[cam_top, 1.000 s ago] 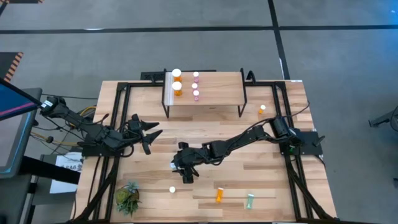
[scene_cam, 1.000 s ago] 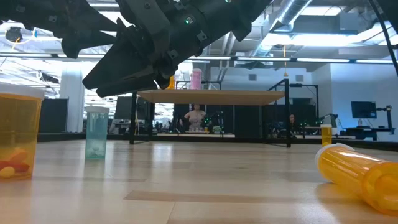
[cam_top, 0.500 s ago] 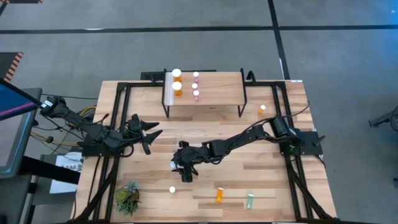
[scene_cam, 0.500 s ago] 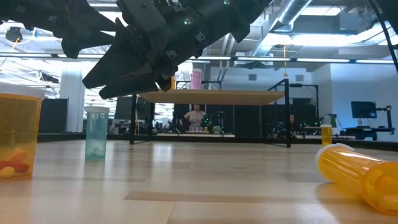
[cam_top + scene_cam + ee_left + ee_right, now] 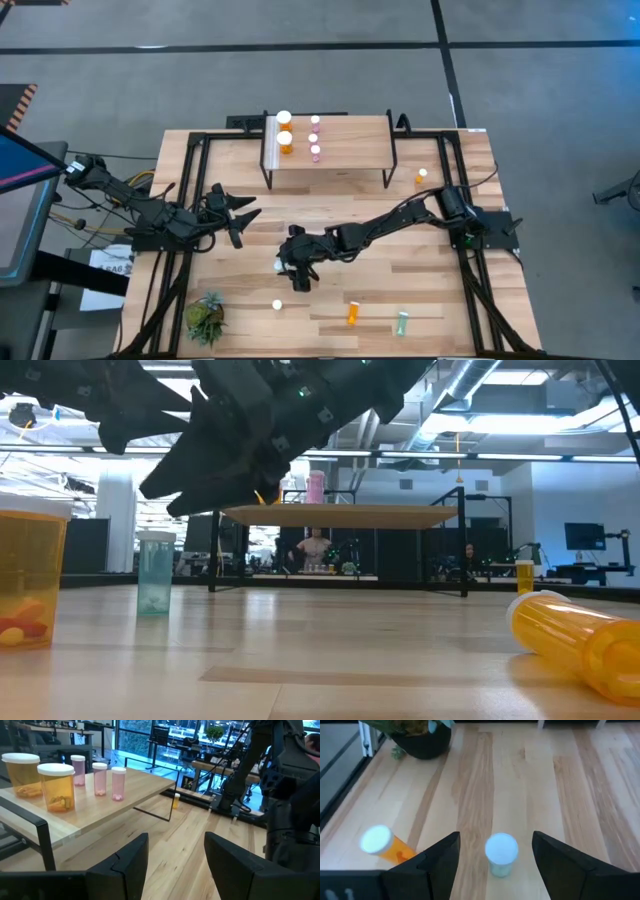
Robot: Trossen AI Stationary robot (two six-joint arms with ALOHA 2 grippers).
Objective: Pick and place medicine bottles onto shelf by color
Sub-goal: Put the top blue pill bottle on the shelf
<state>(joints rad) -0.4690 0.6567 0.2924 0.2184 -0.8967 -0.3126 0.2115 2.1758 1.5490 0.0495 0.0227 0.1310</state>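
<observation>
**Centring the Right Gripper on the Green Bottle**

The right gripper (image 5: 284,268) hangs over the middle of the worktop (image 5: 440,290), fingers spread, holding nothing. In the right wrist view a pale green bottle (image 5: 501,854) stands upright between the two fingers (image 5: 440,862), touching neither. An upright orange bottle (image 5: 384,845) stands near, beyond one finger.

Procedure, as judged from this position:

1. Keep the white cap centred between the fingers before descending. An off-centre approach is likely to tip a light, narrow bottle.
2. Descend vertically until the fingers flank the body below the cap, then close.
3. Keep the outer finger away from the upright orange bottle, which can tip.
4. Lift straight up before moving toward the shelf (image 5: 350,160).

The shelf holds two orange bottles (image 5: 285,133) and three pink bottles (image 5: 315,136), in separate rows. The bare part of its top appears suited to green.

The left gripper (image 5: 240,215) waits at the left of the worktop, fingers apart and empty.
</observation>
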